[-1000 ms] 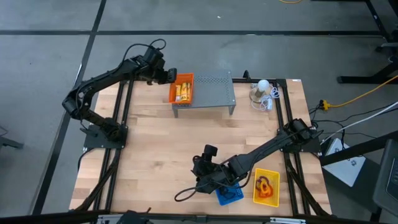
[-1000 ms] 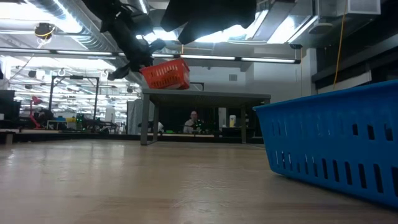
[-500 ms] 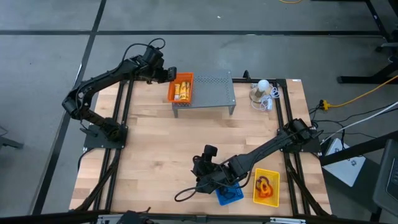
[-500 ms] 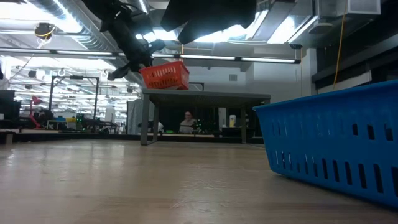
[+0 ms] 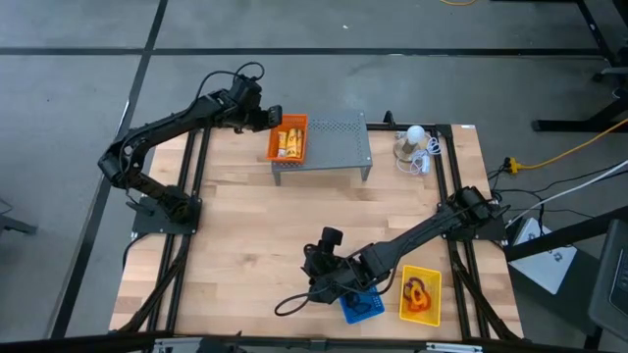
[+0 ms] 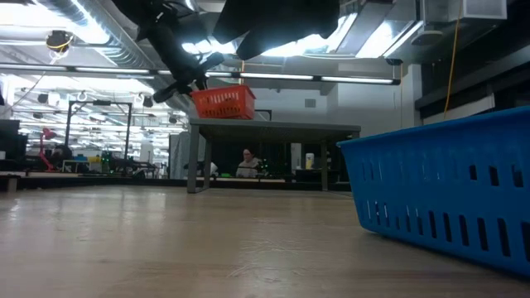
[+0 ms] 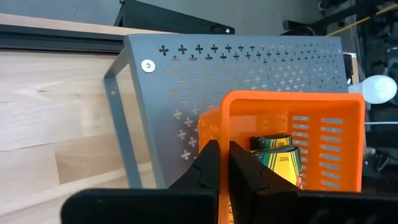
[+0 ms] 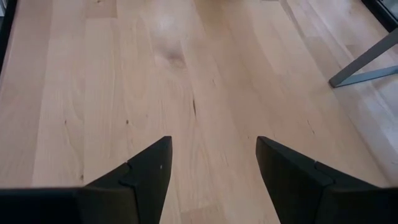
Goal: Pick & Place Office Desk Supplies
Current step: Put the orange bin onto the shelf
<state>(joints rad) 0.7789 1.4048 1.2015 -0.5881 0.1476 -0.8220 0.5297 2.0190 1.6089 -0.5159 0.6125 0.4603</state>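
High view shows the left gripper [image 5: 263,117] at the far left of the table, its fingers pinched shut on the near-side rim of the orange basket [image 5: 287,138], which sits on the left end of the grey perforated shelf [image 5: 329,142] with yellow-orange packets [image 5: 287,144] inside. To finish this placement well, I judge the basket should be fully settled and level on the shelf before the fingers part, and the arm should then back off along the rim so it does not drag the basket off the edge. Near right, the right gripper [image 8: 211,163] hovers with jaws part open and empty over bare wood beside the blue basket [image 5: 361,307] and yellow basket [image 5: 420,295]. The wooden table [image 5: 245,226] is pale and smooth; beyond it lies a workshop hall, where a person [image 6: 245,163] sits.
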